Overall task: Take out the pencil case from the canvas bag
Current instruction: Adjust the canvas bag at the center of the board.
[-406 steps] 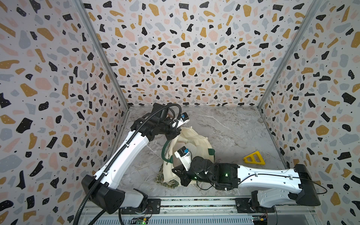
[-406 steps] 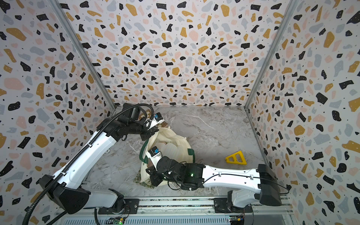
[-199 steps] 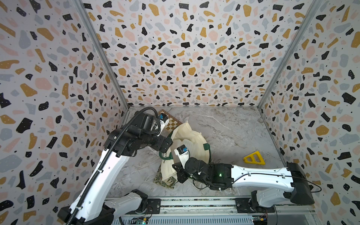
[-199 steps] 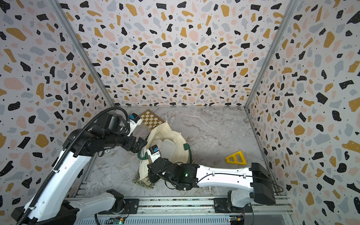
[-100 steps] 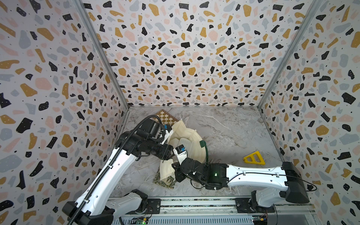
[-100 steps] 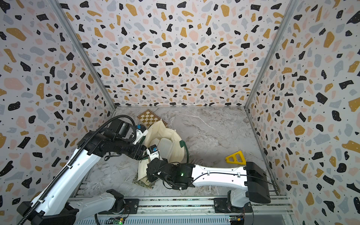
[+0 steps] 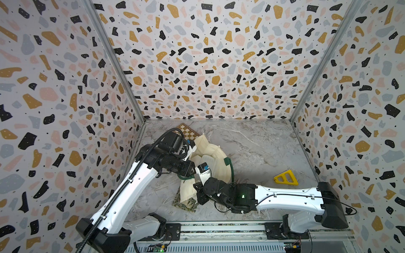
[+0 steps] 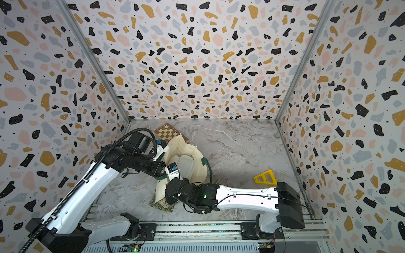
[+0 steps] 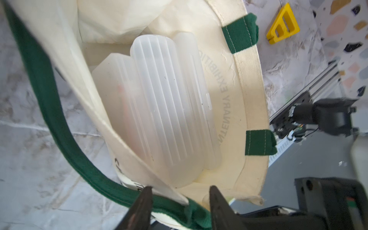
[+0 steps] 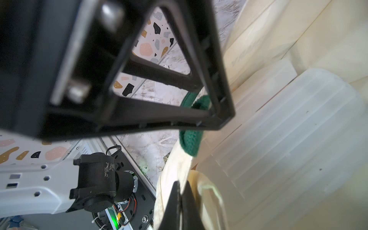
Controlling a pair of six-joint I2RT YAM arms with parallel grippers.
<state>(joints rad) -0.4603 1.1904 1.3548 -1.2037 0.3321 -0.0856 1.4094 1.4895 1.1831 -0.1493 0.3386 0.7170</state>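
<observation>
Pencil case [image 9: 165, 103]: ribbed translucent plastic, inside the canvas bag [image 9: 250, 79], near end at its mouth. Your right gripper [image 10: 180, 191] is clamped on the rim (keep it so); close your left gripper [image 9: 180, 197], jaws half apart, on the green handle and rim cloth between them.

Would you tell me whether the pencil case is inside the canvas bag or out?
Inside: the left wrist view shows the ribbed translucent pencil case lying within the open canvas bag.

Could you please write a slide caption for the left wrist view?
Left gripper, jaws apart, at the mouth of the canvas bag; translucent ribbed pencil case lies inside.
</observation>
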